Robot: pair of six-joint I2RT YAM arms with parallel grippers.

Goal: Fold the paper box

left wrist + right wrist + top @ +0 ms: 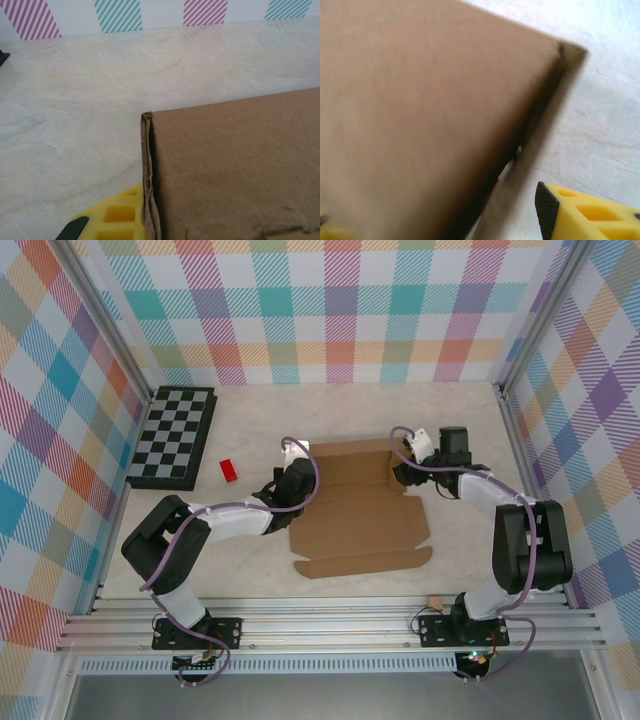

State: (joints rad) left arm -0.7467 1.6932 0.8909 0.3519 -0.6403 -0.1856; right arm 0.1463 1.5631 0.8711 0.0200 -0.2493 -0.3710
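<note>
The paper box (pixel 360 520) lies half folded at the centre of the top view, the left gripper (pixel 297 485) closed on its left wall, the right gripper (pixel 403 476) open around its raised right flap. I think the right one should pinch near the crease, then turn slowly.

A black-and-grey chessboard (pixel 175 436) lies flat at the far left of the pale, marble-patterned table (pixel 260 420), its long side running along the left wall. Just to its right, apart from it, sits a small red block (pixel 229 470). A tiny brown cardboard scrap (pixel 435 601) rests at the near right edge, next to the aluminium rails (pixel 330 625). Plaid walls (pixel 340 310) in pastel colours enclose the table on three sides.
</note>
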